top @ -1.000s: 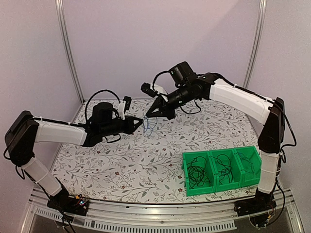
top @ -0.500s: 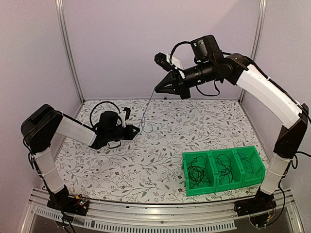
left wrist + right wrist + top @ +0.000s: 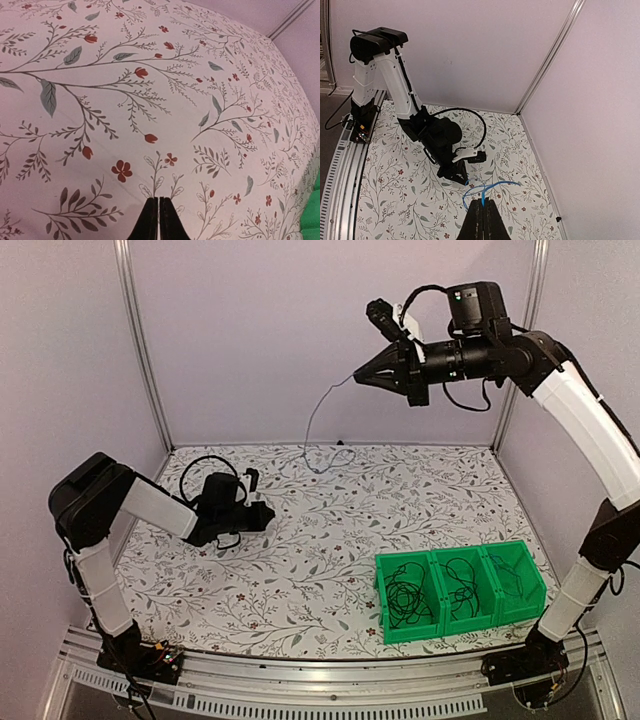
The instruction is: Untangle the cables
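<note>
My right gripper [image 3: 358,378] is raised high above the back of the table and is shut on a thin blue cable [image 3: 306,433]. The cable hangs down from it, and its lower end hangs looped in the air above the tabletop. In the right wrist view the blue cable [image 3: 500,183] curls just past my shut fingertips [image 3: 482,201]. My left gripper [image 3: 268,516] sits low over the table at the left, shut and empty; it also shows in the right wrist view [image 3: 462,179]. In the left wrist view its shut tips [image 3: 159,199] point at bare patterned tabletop, with no cable there.
Three joined green bins [image 3: 385,575] stand at the front right, the left and middle ones holding coiled black cables [image 3: 408,595], the right one a thin blue cable. A green bin edge [image 3: 316,200] shows at the right of the left wrist view. Metal posts and pale walls close the back and sides.
My right gripper has risen and moved right, pulling the blue cable up off the table. My left gripper has drawn back to the left and lower, no longer at the cable.
</note>
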`<state>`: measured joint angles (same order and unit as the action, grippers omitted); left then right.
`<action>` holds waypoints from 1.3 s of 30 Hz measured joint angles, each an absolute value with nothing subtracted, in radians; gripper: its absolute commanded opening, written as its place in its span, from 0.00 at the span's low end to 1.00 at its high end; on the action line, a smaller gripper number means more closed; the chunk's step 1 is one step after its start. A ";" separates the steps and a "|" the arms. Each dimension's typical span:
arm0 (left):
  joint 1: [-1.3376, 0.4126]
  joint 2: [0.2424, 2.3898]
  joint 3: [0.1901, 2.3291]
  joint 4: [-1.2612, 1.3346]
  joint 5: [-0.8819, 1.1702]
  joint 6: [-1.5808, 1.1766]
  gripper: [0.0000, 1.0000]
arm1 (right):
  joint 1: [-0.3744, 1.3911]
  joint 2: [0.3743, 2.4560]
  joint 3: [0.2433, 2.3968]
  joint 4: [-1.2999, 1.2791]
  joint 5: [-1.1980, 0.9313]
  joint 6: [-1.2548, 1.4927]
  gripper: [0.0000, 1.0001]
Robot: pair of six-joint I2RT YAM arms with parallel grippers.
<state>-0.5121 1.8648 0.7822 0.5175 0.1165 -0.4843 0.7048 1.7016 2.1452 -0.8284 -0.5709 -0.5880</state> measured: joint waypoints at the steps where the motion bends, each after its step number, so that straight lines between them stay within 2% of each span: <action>1: -0.509 1.865 0.781 0.505 0.107 -0.481 0.00 | 0.701 1.687 2.145 -0.822 -0.570 -0.588 0.00; 7: -0.493 1.864 0.755 0.457 0.061 -0.468 0.00 | 0.670 1.628 2.133 -0.790 -0.569 -0.588 0.00; 9: -0.485 1.859 0.738 0.458 0.067 -0.468 0.08 | 0.662 1.616 2.106 -0.777 -0.566 -0.588 0.00; 13: -0.491 1.809 0.703 0.479 0.113 -0.461 0.30 | 0.658 1.598 2.008 -0.749 -0.562 -0.582 0.00; 16: -0.531 1.732 0.693 0.505 0.127 -0.431 0.40 | 0.658 1.596 1.919 -0.727 -0.571 -0.565 0.00; 19: -0.611 1.652 0.693 0.537 0.119 -0.383 0.45 | 0.658 1.598 1.831 -0.705 -0.604 -0.540 0.00; 27: -0.696 1.600 0.671 0.586 0.119 -0.367 0.49 | 0.675 1.754 1.776 -0.630 -0.688 -0.481 0.00; 33: -0.708 1.694 0.672 0.581 0.088 -0.439 0.48 | 0.678 1.919 1.817 -0.624 -0.696 -0.451 0.00; 39: -0.718 1.810 0.694 0.582 0.083 -0.492 0.49 | 0.678 1.941 1.856 -0.622 -0.699 -0.434 0.00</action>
